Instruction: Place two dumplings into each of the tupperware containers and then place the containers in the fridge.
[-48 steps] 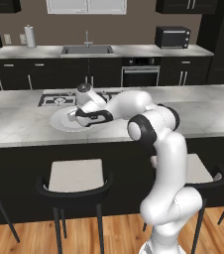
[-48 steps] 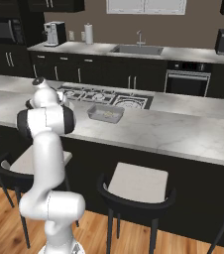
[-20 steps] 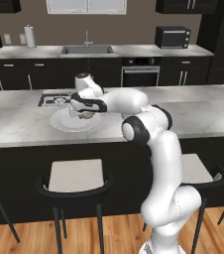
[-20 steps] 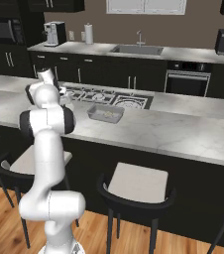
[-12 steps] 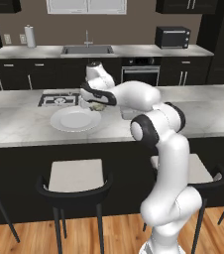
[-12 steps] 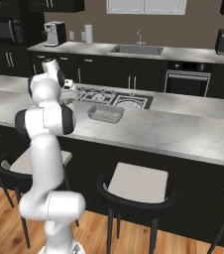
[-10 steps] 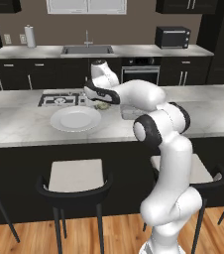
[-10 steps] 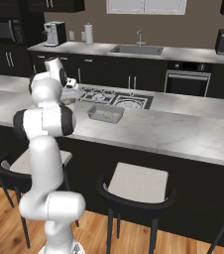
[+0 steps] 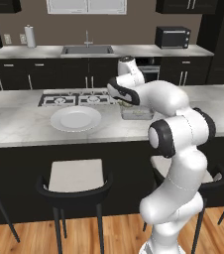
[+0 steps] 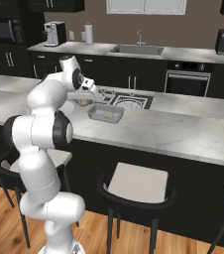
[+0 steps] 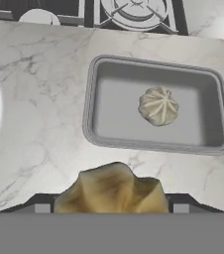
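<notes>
Left base view: end effector point(image 9: 125, 102) hangs over the bench point(image 9: 20, 130) w/ a dumpling point(image 9: 126, 103) clamped between its fingers, just by the grey tub point(image 9: 138, 113) near the hob-side edge; white plate point(image 9: 76, 119) sits left. Right base view: same tub point(image 10: 105, 113) beside the end effector point(image 10: 84, 101). Hand view — held dumpling point(image 11: 111, 189) close up, another dumpling point(image 11: 158, 106) inside the tub point(image 11: 95, 94).

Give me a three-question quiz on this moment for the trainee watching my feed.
1. True or false: the gripper holds a dumpling.
2. How many dumplings already lie in the grey tupperware container?
A. none B. one C. two
3. Fill in: the round white plate on the counter carries ____ dumplings.

Key: 1 true; 2 B, one dumpling lies inside; 3 no.
</notes>
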Robot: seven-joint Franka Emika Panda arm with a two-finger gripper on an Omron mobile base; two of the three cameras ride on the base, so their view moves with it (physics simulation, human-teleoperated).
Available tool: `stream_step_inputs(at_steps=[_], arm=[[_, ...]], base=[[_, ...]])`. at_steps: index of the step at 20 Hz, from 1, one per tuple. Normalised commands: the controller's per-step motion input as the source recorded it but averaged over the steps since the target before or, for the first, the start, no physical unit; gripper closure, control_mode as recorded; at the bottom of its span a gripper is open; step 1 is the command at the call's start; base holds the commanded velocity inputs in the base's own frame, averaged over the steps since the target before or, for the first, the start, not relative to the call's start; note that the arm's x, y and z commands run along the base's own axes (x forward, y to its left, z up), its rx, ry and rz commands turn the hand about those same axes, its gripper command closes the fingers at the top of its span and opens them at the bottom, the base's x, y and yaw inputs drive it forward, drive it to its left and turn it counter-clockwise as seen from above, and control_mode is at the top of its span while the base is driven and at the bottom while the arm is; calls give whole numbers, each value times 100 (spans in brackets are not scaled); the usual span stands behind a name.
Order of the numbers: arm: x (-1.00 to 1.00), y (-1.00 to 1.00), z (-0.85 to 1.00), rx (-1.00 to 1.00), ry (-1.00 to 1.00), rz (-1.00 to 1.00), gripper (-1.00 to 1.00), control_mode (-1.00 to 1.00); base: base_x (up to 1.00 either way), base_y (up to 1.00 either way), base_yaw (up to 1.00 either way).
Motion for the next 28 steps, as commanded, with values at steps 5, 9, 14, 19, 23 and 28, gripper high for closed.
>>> stream_step_inputs(at_steps=[5,9,14,19,23,28], arm=[[14,-53,8,0,0,-7,100,-100],[41,-14,0,0,3,0,100,-100],[57,-1,0,0,6,0,100,-100],[23,-1,-2,0,8,0,100,-100],[22,0,-16,-1,13,0,100,-100],[24,-1,-26,-1,13,0,100,-100]], base=[[0,0,0],[0,0,0],[0,0,0],[0,0,0],[0,0,0],[0,0,0]])
